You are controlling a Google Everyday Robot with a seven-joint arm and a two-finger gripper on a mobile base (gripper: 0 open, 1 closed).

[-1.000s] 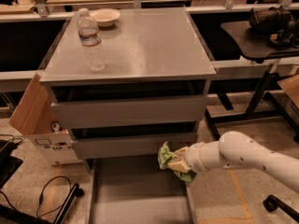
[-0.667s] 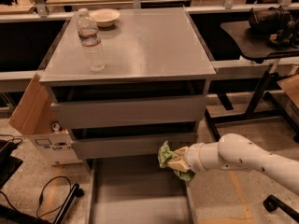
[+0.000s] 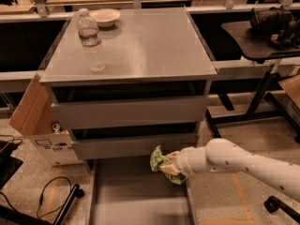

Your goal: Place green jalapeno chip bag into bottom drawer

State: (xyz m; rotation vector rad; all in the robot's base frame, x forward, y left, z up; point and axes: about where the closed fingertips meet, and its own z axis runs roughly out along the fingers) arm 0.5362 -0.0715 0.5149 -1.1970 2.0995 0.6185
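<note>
Grey metal cabinet (image 3: 140, 50) with three drawers is standing at the centre of the camera view. Its two upper drawers (image 3: 129, 112) are sitting closed, their plain flat fronts facing the camera. The bottom drawer (image 3: 92, 196) is standing pulled out toward the viewer, and its flat grey floor is showing between low side walls.

The white arm (image 3: 248, 165) is reaching in from the lower right. Its gripper (image 3: 172, 167) is hanging over the rear right corner of the bottom drawer, just below the front of the middle drawer. The claw is clenching the green jalapeno chip bag (image 3: 158, 159), which is bunching up crinkled at the tip of the arm. The bag is lying inside the drawer's outline, close to the right side wall. Whether it is touching the drawer floor cannot be told.

On the cabinet top, a clear plastic water bottle (image 3: 91, 41) is standing upright near the left edge. A pale shallow bowl (image 3: 105, 17) is sitting behind the bottle at the rear, apart from it.

A brown cardboard box (image 3: 29, 108) is leaning against the left side of the cabinet. A black cable (image 3: 49, 197) is looping on the speckled floor at the lower left. A dark side table (image 3: 258, 37) carrying black equipment is standing to the right of the cabinet, well apart from the gripper.
</note>
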